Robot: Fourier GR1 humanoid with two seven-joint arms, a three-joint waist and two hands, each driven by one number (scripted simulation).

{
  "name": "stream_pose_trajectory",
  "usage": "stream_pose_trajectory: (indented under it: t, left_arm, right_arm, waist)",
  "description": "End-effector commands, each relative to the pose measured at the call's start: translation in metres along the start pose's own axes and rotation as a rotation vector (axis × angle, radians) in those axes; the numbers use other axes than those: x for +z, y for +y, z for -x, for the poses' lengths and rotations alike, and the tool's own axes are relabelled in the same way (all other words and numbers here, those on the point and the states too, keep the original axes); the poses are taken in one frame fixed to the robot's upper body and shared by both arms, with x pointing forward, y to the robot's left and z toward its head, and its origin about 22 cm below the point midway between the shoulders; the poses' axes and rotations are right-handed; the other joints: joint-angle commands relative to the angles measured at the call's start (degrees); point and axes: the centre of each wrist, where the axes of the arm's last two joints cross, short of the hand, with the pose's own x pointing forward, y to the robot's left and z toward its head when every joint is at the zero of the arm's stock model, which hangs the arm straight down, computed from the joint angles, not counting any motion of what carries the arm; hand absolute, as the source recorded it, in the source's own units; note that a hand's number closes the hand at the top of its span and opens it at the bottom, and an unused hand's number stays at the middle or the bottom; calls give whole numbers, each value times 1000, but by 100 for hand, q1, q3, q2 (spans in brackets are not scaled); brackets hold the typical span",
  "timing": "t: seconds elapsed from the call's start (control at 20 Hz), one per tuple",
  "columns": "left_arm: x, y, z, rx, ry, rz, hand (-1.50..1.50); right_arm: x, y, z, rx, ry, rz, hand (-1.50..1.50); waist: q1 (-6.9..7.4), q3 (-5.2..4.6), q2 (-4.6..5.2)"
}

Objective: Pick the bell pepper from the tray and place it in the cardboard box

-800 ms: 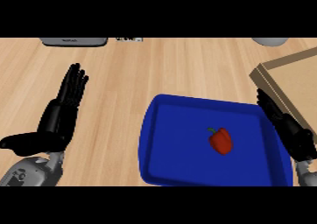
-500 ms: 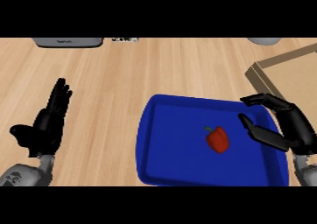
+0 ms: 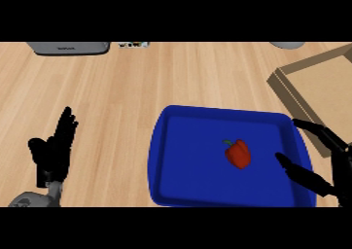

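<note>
A red bell pepper [image 3: 238,153] with a green stem lies in the middle of the blue tray [image 3: 180,160]. The open cardboard box [image 3: 317,95] stands at the right, just beyond the tray's far right corner. My right hand [image 3: 338,168] hovers over the tray's right rim, open, thumb pointing toward the pepper and fingers spread above it; a gap separates it from the pepper. My left hand [image 3: 55,151] rests open at the lower left on the wooden counter, fingers straight and pointing up.
A grey appliance [image 3: 68,47] sits at the counter's far left edge, with a small label strip [image 3: 133,44] beside it. A grey round object [image 3: 288,44] shows at the far right edge. Bare wood lies between the left hand and the tray.
The view has shifted, so the tray and box appear slightly further left. My right hand has opened wider beside the pepper. The left hand sits lower in the view.
</note>
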Motion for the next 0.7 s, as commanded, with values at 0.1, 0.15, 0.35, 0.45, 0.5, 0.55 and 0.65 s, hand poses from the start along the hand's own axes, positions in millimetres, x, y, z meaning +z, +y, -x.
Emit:
stream_pose_trajectory:
  t: [0.1,0.15,0.35,0.45,0.5,0.55,0.65]
  left_arm:
    - [-1,2,17,-12,30,0,0]
    - [6,10,22,-3,9,0,0]
    - [2,-2,16,-9,35,0,0]
    - [-5,-9,9,-10,10,-7,0]
    - [-13,6,19,-1,18,9,0]
    - [-19,-17,-4,0,13,15,0]
    - [-20,-12,-5,-9,7,4,0]
  right_arm:
    - [22,-27,-31,203,34,-85,-150]
    - [17,-35,-33,235,80,-107,-150]
    - [20,-50,-73,253,176,-191,-150]
    - [13,-53,-88,257,189,-254,-150]
    - [7,-55,-98,307,189,-274,-150]
    - [4,-48,-101,329,217,-305,-150]
    - [-9,-62,-118,354,219,-343,-150]
  waist:
    - [26,-4,-1]
    - [69,-6,-2]
    - [58,-2,-2]
    - [79,1,7]
    - [86,-8,21]
    - [114,-3,22]
    - [135,0,22]
